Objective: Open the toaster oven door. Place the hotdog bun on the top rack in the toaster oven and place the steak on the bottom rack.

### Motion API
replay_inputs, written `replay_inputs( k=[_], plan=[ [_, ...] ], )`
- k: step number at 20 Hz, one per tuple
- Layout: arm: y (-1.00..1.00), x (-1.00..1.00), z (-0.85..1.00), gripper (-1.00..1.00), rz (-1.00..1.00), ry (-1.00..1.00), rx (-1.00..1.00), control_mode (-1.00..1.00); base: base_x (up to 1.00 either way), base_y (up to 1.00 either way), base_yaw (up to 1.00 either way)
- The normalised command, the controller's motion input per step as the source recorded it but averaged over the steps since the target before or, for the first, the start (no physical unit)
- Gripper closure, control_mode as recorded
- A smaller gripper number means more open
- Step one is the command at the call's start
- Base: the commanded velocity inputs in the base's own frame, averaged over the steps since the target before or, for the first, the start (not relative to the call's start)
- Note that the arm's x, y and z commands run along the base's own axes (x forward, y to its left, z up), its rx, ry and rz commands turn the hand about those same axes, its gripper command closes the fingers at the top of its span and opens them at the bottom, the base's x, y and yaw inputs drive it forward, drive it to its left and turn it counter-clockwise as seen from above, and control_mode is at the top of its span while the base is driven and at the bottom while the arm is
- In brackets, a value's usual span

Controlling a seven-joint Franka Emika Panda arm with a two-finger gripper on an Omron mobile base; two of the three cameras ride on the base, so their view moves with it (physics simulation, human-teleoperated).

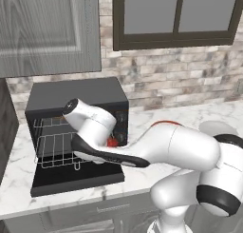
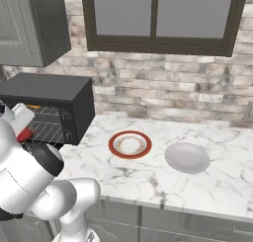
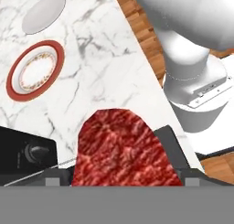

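Jaws: clamped wide on the steak (image 3: 121, 147).
Steak: at the toaster oven (image 1: 76, 96) mouth, right side.
Toaster oven door (image 1: 76, 179): dropped open onto tabletop (image 2: 148, 177).

The claw (image 3: 121, 179) is cut off by the hand view's lower edge, so its fingertips cannot be made out. The steak (image 3: 119, 150) between them loses its lower part there too. In the left base view the arm hides most of the steak (image 1: 112, 141).

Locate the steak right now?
In the hand view the steak sits between the hand's fingertips; in the left base view it's at the toaster oven's right front, by the control strip.
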Motion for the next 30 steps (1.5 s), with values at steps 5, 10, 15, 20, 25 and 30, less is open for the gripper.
replay_inputs(
  k=[5, 10, 15, 20, 25, 30],
  plan=[
    [0.34, 0.38, -0.15, 1.0, -0.01, 0.0, 0.02, -1.0, 0.0, 0.0, 0.0],
    [0.41, 0.18, -0.53, 1.0, 0.0, -0.05, 0.04, -1.0, 0.0, 0.0, 0.0],
    [0.22, 0.22, -0.29, 1.0, 0.0, -0.1, 0.04, -1.0, 0.0, 0.0, 0.0],
    [0.12, 0.26, 0.0, 1.0, 0.0, -0.04, 0.07, -1.0, 0.0, 0.0, 0.0],
    [0.12, 0.38, -0.18, 1.0, 0.04, -0.01, 0.07, -1.0, 0.0, 0.0, 0.0],
    [0.04, 0.29, -0.32, 1.0, 0.05, -0.05, 0.05, -1.0, 0.0, 0.0, 0.0]
  ],
)
